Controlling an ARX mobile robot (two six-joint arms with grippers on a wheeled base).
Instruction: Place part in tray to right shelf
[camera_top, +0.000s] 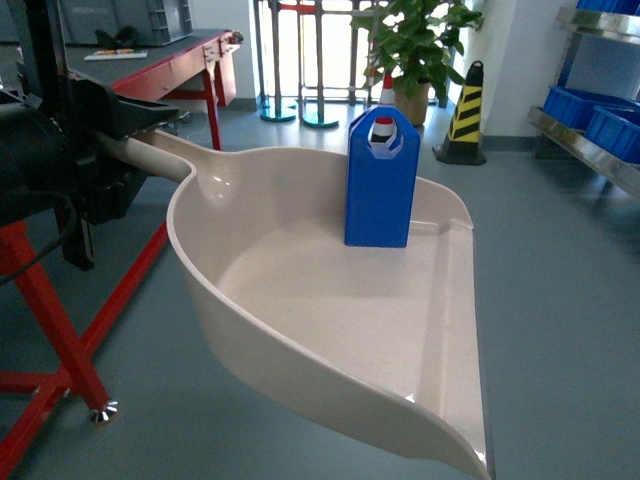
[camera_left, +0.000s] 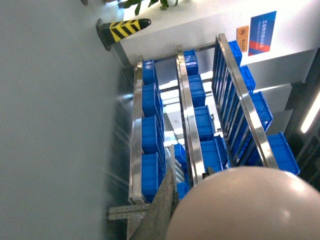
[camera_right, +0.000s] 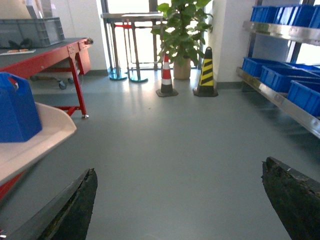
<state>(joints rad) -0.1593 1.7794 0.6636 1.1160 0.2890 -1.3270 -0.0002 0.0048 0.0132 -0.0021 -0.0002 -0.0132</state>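
The beige tray (camera_top: 330, 300) hangs in the air in the middle of the head view, its handle held at the left by my left gripper (camera_top: 112, 150), which is shut on it. The blue part (camera_top: 380, 185) stands upright inside the tray against its far wall. In the left wrist view the handle's rounded beige surface (camera_left: 250, 205) fills the lower right, clamped in my left gripper (camera_left: 192, 200). My right gripper (camera_right: 178, 170) is open over bare floor, with the tray (camera_right: 45, 135) and part (camera_right: 17, 115) to its left. The right shelf (camera_top: 590, 150) stands at the far right.
Blue crates (camera_top: 580, 105) sit on the steel shelf (camera_right: 280, 100), whose rails (camera_left: 137, 150) show in the left wrist view. A red-framed workbench (camera_top: 150, 60) is at the back left, a red leg (camera_top: 50, 330) close by. A striped cone (camera_top: 466, 115) and a plant (camera_top: 420, 40) stand behind.
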